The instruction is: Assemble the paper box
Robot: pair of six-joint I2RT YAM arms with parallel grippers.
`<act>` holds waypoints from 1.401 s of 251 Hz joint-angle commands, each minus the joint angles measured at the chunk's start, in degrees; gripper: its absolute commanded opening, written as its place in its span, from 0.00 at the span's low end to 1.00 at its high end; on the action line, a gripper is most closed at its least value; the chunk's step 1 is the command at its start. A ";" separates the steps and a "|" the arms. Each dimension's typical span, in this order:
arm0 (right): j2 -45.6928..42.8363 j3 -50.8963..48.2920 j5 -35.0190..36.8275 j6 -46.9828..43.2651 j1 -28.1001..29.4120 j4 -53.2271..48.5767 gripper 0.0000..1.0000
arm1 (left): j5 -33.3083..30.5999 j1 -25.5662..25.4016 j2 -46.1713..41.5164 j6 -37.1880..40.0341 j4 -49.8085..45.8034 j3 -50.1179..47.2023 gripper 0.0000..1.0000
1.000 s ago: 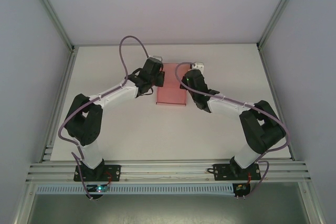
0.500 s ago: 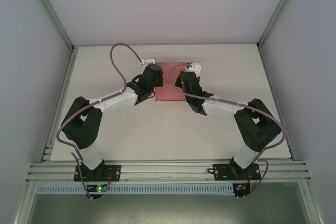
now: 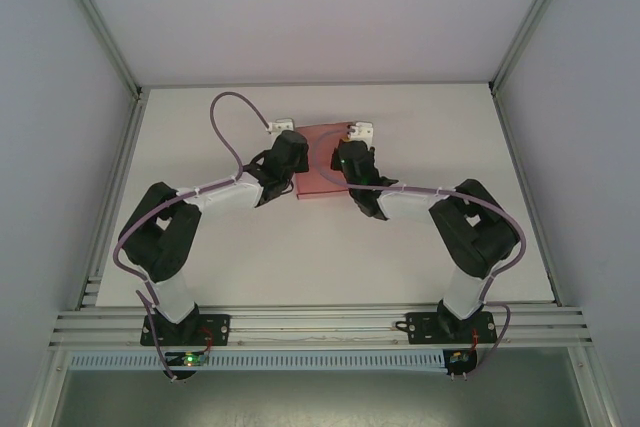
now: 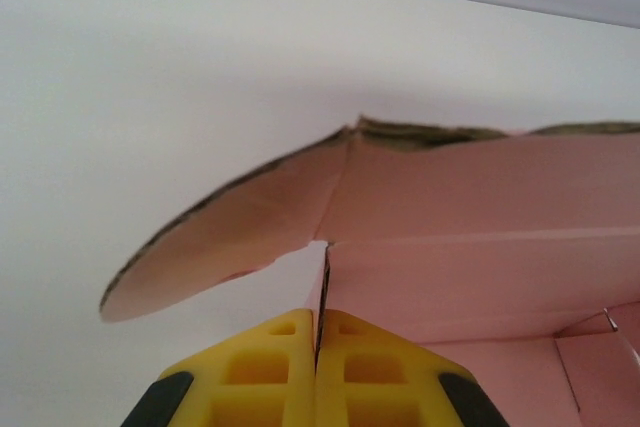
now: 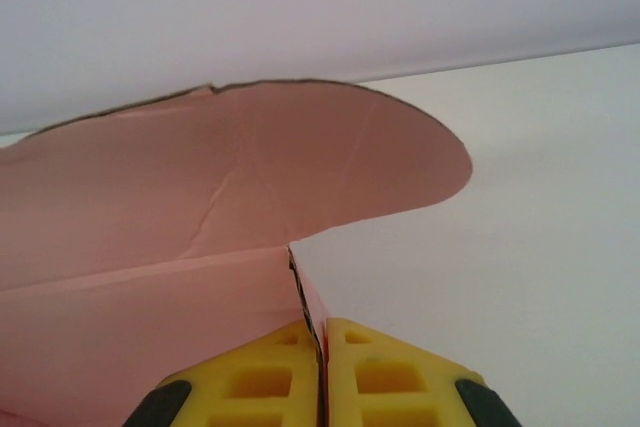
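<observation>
Box: the paper box is held above the white table, centre-back, wedged between the two wrists, pink card with its walls folded up.
Left gripper: the left gripper has its yellow fingers pressed together, pinching a thin upright edge of the card; you can see the sliver of pink caught in the seam.
Right gripper: same story for the right gripper, pads closed tight on the near card edge on its own side.
Flaps: a rounded flap fans out to the left in the left wrist view; a second rounded flap sweeps out to the right in the right wrist view.
Change, right arm: small move in the last second. The wrist has slid left, in over the box, and the elbow has tucked towards the centre.
Change, left arm: forearm dropped lower, and its purple cable now loops further left.
Change, box: stayed in the same spot, more of it covered by the wrists than a second ago.
</observation>
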 commanded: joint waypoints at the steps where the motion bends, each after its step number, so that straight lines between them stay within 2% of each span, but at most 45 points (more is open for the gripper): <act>1: 1.10 -1.41 1.08 0.38 1.94 1.50 0.08 | 0.80 -0.81 0.67 -2.13 6.89 -1.96 0.00; 75: 2.19 -5.86 5.45 3.05 4.61 1.69 0.08 | 2.32 -1.66 -0.17 -3.31 10.64 -6.61 0.00; 107: 2.11 -9.19 7.94 3.32 5.44 4.21 0.08 | 2.23 -2.84 -1.47 -3.26 14.37 -12.52 0.00; 159: 4.03 -12.16 8.18 4.38 7.70 9.11 0.09 | 2.16 -4.39 -2.86 -2.22 21.52 -20.53 0.02; 208: 4.98 -18.38 11.56 -0.69 9.71 18.06 0.08 | 2.16 -5.39 -2.89 -1.36 25.13 -24.45 0.05; 245: 5.69 -23.29 9.27 -4.52 9.80 26.70 0.08 | 3.37 -5.83 -3.06 0.52 28.77 -27.82 0.09; 309: 7.64 -25.30 8.56 -5.78 9.93 31.47 0.07 | 3.98 -6.40 -2.22 0.09 32.55 -31.41 0.11; 351: 5.87 -25.65 10.56 -7.23 10.15 30.46 0.08 | 4.76 -6.74 -4.28 1.45 31.14 -31.25 0.19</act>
